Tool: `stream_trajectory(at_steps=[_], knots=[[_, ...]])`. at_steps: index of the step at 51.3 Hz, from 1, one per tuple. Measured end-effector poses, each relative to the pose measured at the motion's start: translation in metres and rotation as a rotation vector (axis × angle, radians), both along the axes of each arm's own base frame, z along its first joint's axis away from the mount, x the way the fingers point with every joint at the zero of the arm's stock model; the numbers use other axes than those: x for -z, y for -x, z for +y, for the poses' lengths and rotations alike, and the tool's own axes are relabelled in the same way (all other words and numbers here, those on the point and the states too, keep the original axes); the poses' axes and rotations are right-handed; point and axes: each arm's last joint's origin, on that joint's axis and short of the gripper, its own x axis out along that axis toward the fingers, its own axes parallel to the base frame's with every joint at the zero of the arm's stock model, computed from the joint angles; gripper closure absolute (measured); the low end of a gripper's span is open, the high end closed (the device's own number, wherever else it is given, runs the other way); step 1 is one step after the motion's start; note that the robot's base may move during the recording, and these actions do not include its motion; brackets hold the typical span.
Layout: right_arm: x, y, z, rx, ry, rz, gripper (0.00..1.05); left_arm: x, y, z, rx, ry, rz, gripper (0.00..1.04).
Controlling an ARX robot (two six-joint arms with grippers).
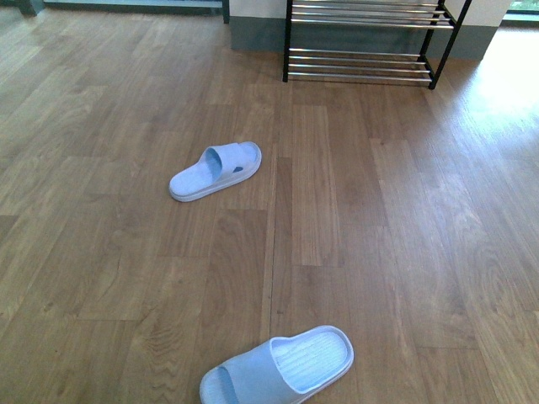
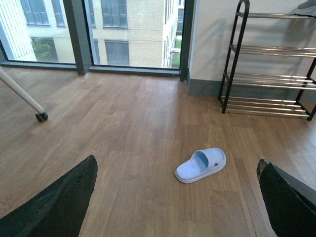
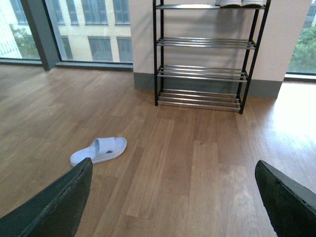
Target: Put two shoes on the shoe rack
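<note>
Neither shoe on the shoe rack [image 1: 362, 63] yet; both pale blue slides, down on the wood floor [image 1: 379, 252], well apart from it. Far slide [image 1: 216, 171] left of centre, long axis diagonal, strap end aimed far-right toward the rack. Near slide [image 1: 278, 370] close in, about centred, on a like diagonal, strap end toward the robot. Left gripper [image 2: 177, 162] spread wide on nothing, far slide ahead between its fingers [image 2: 49, 207]. Right gripper [image 3: 174, 163] equally spread and empty, same slide off toward the left arm's side. Probably favours the left arm for the far slide, closing across its narrow width
</note>
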Motion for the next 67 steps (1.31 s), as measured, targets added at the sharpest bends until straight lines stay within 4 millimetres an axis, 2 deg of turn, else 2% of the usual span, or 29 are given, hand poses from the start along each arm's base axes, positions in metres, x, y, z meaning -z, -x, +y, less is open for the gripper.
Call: stream_trajectory(at_steps=[2, 6, 9, 12, 17, 25, 32, 38, 50, 56, 67], knots=[[0.0, 0.0, 0.0, 0.0, 0.0, 0.0, 0.09, 0.0, 0.0, 0.0, -0.004, 0.014, 0.01, 0.09], [0.0, 0.0, 0.0, 0.0, 0.0, 0.0, 0.09, 0.002, -0.003, -0.004, -0.048, 0.216, 0.285, 0.09], [0.0, 0.0, 0.0, 0.0, 0.0, 0.0, 0.09, 0.007, -0.011, -0.01, -0.051, 0.369, 0.423, 0.09], [0.0, 0.0, 0.0, 0.0, 0.0, 0.0, 0.09, 0.018, -0.025, -0.019, -0.062, 0.582, 0.55, 0.09], [0.0, 0.0, 0.0, 0.0, 0.0, 0.0, 0.09, 0.024, -0.053, -0.03, -0.075, 0.858, 0.627, 0.09], [0.0, 0.0, 0.0, 0.0, 0.0, 0.0, 0.09, 0.039, -0.098, -0.043, -0.12, 0.984, 0.707, 0.09], [0.0, 0.0, 0.0, 0.0, 0.0, 0.0, 0.09, 0.093, -0.139, -0.064, -0.177, 1.168, 0.869, 0.09], [0.0, 0.0, 0.0, 0.0, 0.0, 0.0, 0.09, 0.129, -0.156, -0.079, -0.234, 1.238, 0.972, 0.09], [0.0, 0.0, 0.0, 0.0, 0.0, 0.0, 0.09, 0.19, -0.174, -0.096, -0.364, 1.294, 1.197, 0.09], [0.0, 0.0, 0.0, 0.0, 0.0, 0.0, 0.09, 0.21, -0.181, -0.107, -0.332, 1.296, 1.32, 0.09], [0.0, 0.0, 0.0, 0.0, 0.0, 0.0, 0.09, 0.244, -0.202, -0.126, -0.263, 1.279, 1.445, 0.09]])
